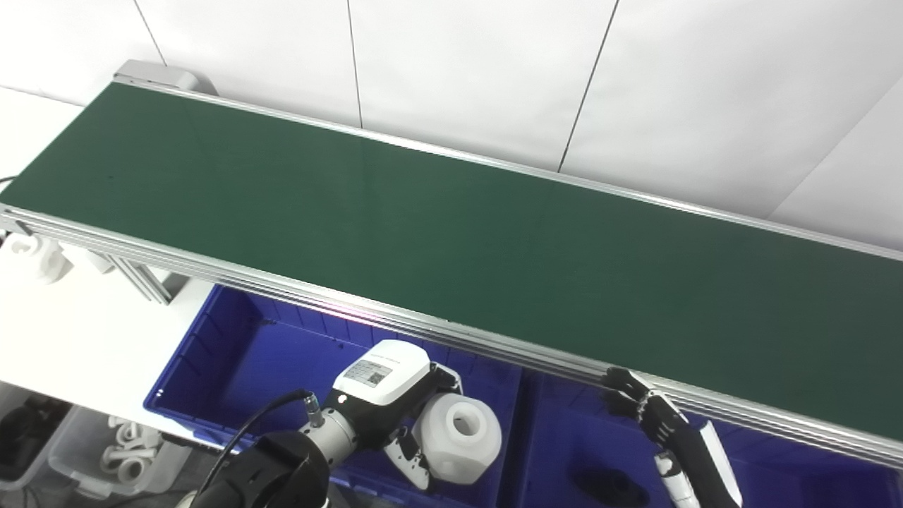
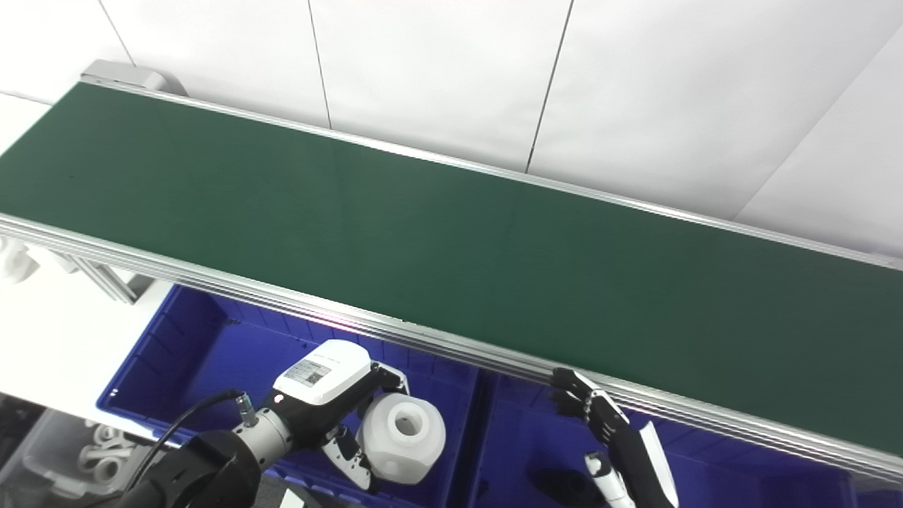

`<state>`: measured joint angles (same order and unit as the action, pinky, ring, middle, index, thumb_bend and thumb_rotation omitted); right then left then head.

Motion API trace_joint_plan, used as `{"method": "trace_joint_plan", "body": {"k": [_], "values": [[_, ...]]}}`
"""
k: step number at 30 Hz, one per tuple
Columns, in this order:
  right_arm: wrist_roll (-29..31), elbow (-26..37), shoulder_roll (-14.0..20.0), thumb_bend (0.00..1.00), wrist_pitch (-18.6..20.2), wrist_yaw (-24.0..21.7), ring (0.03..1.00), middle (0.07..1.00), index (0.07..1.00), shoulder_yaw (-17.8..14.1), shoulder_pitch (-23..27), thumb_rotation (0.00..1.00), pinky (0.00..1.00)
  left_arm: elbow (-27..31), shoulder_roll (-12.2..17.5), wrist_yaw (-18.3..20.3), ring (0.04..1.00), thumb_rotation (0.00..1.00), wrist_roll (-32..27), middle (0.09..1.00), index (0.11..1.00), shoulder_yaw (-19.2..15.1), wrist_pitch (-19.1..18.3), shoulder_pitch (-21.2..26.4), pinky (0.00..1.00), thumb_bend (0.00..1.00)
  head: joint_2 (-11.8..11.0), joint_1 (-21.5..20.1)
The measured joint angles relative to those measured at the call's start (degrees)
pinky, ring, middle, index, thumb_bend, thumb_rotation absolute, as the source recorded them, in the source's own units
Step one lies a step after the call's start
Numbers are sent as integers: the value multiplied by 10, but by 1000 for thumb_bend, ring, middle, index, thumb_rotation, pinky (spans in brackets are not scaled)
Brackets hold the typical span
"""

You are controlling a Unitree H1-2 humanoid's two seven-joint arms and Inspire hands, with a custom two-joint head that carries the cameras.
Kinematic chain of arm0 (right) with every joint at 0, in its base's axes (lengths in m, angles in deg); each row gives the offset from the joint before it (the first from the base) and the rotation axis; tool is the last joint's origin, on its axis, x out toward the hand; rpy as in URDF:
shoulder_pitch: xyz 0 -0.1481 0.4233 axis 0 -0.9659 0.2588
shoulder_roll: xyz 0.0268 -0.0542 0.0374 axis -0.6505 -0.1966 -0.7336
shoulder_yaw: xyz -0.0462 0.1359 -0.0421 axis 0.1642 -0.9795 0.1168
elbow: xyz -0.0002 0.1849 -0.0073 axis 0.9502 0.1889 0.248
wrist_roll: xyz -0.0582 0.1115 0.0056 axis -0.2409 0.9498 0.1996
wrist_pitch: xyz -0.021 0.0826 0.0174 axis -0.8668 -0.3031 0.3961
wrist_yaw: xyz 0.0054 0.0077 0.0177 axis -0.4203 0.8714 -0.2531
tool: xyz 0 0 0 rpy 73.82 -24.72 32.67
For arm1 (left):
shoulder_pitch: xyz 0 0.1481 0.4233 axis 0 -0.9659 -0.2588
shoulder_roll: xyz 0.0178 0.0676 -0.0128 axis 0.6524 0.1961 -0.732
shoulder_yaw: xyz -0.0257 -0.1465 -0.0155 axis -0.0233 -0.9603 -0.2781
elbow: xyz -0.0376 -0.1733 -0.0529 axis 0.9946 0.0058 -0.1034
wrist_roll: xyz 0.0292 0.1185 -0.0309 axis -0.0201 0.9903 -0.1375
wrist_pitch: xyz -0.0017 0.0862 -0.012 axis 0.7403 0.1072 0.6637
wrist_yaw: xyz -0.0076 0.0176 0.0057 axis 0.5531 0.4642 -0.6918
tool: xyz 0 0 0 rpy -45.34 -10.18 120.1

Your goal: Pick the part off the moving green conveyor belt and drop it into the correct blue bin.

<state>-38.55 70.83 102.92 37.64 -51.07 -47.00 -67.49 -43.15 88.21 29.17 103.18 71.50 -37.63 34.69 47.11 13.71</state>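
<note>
Low in the left eye view, my left hand [image 1: 395, 395] grips the white part [image 1: 460, 437] over the left bin [image 1: 211, 353], below the belt [image 1: 451, 233]; lower right in the right eye view, my right hand [image 2: 600, 416] hangs empty, fingers loosely apart.

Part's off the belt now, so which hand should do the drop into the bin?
The left hand. It already holds the white part above the left blue bin, so it likely only needs to release. The right hand holds nothing and sits by the belt's near rail.
</note>
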Motion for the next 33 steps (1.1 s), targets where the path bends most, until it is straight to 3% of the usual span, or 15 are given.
{"method": "trace_joint_plan", "body": {"k": [6,9,10,13,15,17,22,33], "values": [[-1,0,-3,853,0,0,777,819,834,-1,0,1000,741,-5,-12,-40,338,0,15,417,527,-11,0,-4,246,509,-6,-2],[-2,0,-3,852,0,0,776,822,833,-1,0,1000,738,-9,-23,-50,481,14,26,517,503,-13,0,-8,373,516,-9,-2],[-2,0,-3,854,0,0,776,822,833,-1,0,1000,737,-9,-24,-55,562,105,28,626,586,-14,0,-10,452,605,-9,-2],[-5,-1,-3,858,0,0,776,820,834,-1,0,1000,737,-9,-24,-65,681,300,41,746,754,-18,0,-14,573,787,-11,-3],[-6,-1,-3,857,0,0,775,820,834,-1,0,1000,735,-8,-24,-70,740,401,61,805,812,-18,0,-16,623,868,-12,-3],[-7,-1,-3,851,0,0,775,821,834,-1,0,1000,735,-5,-24,-77,762,433,87,833,830,-18,0,-19,641,913,-11,-4],[-8,-1,-6,853,0,0,777,820,833,-1,0,1000,734,4,-25,-81,767,454,104,843,833,-18,0,-24,642,960,-12,-4],[-11,-3,-7,857,0,0,774,819,833,-2,0,1000,734,4,-25,-81,758,465,100,831,837,-18,0,-25,617,954,-12,-8]]}}
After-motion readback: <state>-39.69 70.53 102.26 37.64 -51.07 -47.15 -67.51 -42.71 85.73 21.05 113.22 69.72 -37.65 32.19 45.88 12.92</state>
